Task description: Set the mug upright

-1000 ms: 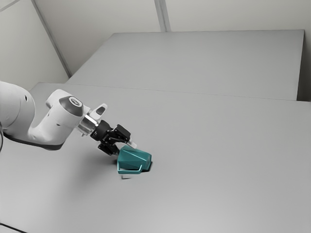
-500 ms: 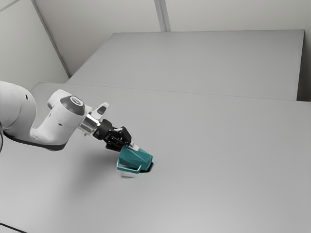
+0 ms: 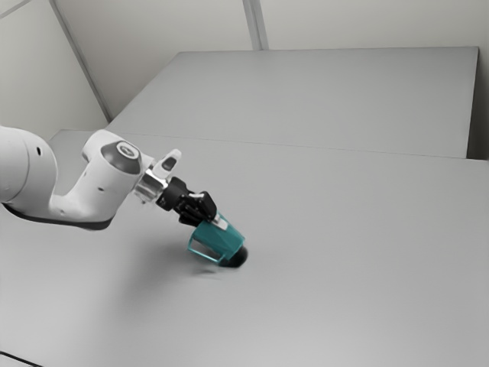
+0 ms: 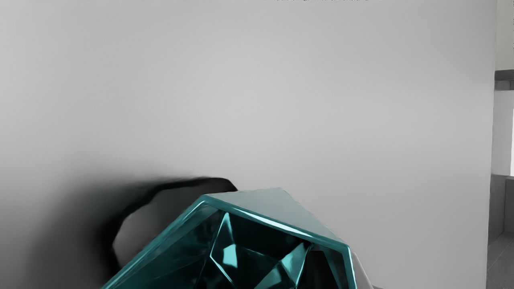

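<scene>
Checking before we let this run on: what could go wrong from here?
The gripper holds the mug near its rim, so the mug might pivot or slip. The mug leans well off upright; if released now, it would likely topple. Its handle is on the low side of that lean and could catch the table.

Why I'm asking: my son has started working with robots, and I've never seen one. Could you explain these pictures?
The white machine is a jointed robot arm, ending in a black two-finger gripper. The exterior view comes from a camera at the arm's side; the wrist view comes from one on its hand, looking into the mug's open mouth.

Beneath is a plain grey table. The gripper seems to pinch the teal mug by its wall near the rim. The mug is tilted, not yet upright.
</scene>
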